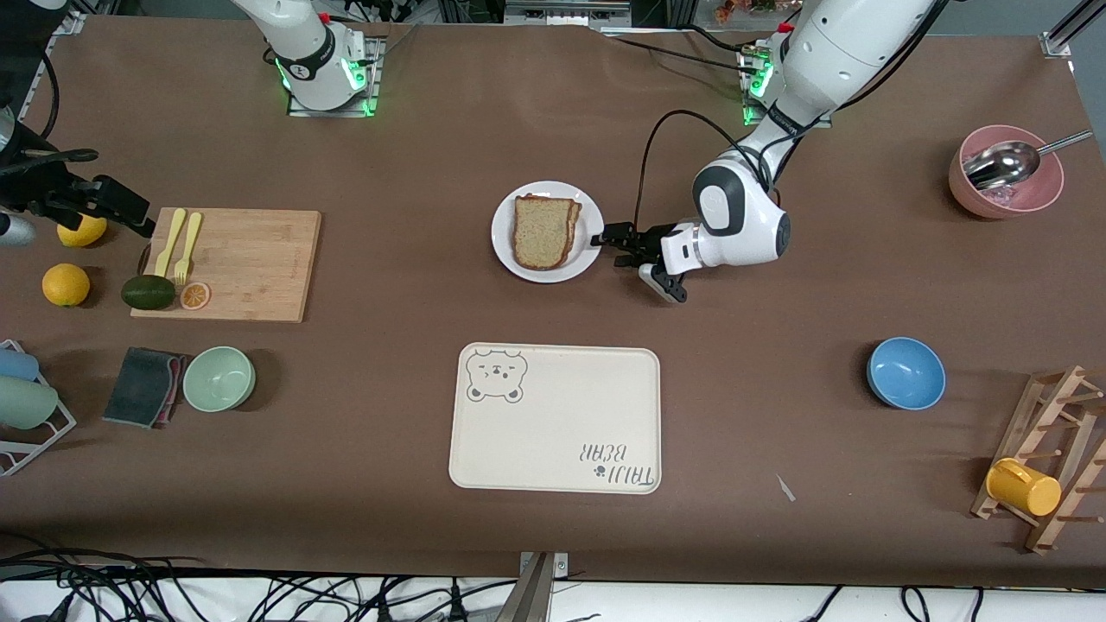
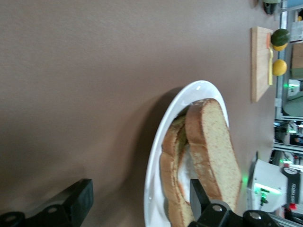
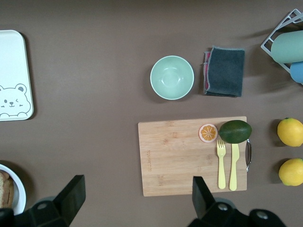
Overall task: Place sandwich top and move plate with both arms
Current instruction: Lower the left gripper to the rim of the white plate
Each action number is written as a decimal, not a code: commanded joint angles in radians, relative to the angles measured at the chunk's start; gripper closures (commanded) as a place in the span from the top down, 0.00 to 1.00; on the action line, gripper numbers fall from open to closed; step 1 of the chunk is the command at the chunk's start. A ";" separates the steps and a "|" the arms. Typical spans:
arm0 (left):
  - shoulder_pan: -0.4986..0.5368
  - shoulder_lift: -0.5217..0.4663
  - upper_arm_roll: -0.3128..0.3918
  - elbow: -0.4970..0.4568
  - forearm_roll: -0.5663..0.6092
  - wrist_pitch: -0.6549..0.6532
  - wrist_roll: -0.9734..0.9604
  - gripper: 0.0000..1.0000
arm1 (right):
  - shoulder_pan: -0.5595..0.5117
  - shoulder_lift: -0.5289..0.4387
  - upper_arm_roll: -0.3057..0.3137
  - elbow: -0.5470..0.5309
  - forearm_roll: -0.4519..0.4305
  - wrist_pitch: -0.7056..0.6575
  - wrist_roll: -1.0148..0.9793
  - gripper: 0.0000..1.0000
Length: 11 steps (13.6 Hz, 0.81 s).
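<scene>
Two grippers are sitting in different roles: we are seeing the left gripper (image 1: 607,240) low beside the plate (image 1: 505,246), fingers apart around its rim, likely readying a hold for the shared move. On that plate the sandwich top (image 1: 544,231) is lying over the lower slice. Our right gripper (image 3: 137,198) is hanging with fingers spread above the cutting board's (image 1: 251,268) end of the tabletop (image 1: 389,389), waiting.

Robotics lab, mock kitchen setup: brown-covered table (image 1: 553,104), aluminium framing (image 1: 596,10) along its edge, loose cables (image 1: 104,587) on the floor, kitchen props like cutting board (image 1: 229,263) and tray (image 1: 557,419).
</scene>
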 commanded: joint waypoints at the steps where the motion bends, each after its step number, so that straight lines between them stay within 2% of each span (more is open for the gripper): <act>1: 0.046 0.005 -0.001 0.014 -0.035 -0.091 0.044 0.88 | -0.014 0.008 0.012 0.025 0.014 -0.018 0.000 1.00; 4: 0.058 0.009 -0.001 0.014 -0.036 -0.107 0.055 0.87 | -0.014 0.008 0.014 0.025 0.014 -0.018 0.005 1.00; 5: 0.069 0.015 -0.002 0.014 -0.041 -0.111 0.078 0.81 | -0.014 0.008 0.014 0.025 0.014 -0.018 0.003 1.00; 6: 0.073 0.027 -0.001 0.014 -0.080 -0.151 0.115 0.69 | -0.013 0.008 0.014 0.025 0.014 -0.018 0.003 1.00; 8: 0.090 0.054 0.001 0.011 -0.150 -0.202 0.252 0.68 | -0.013 0.008 0.019 0.025 0.014 -0.018 0.003 1.00; 11: 0.093 0.081 0.001 0.014 -0.156 -0.202 0.277 0.68 | -0.013 0.008 0.020 0.023 0.014 -0.018 0.006 1.00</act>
